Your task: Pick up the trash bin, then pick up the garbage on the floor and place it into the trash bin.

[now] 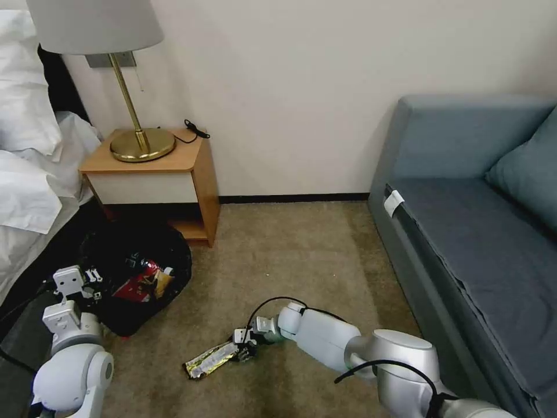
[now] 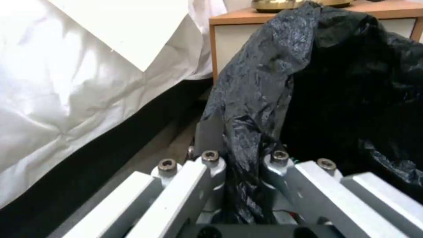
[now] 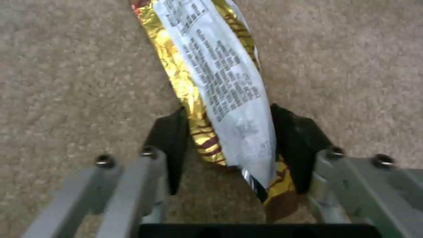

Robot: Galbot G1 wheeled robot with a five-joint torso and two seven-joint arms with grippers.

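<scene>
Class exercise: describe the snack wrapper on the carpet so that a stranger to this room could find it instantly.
Start at the wooden nightstand by the bed; below it sits the trash bin. To its right lies the snack wrapper, flat between the right gripper fingers. It alone is gold and silver foil with printed text.

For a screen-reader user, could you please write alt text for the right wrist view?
The right claw straddles one end of a yellow-silver snack wrapper lying on beige carpet, one dark finger on each side, not yet closed on it.
</scene>
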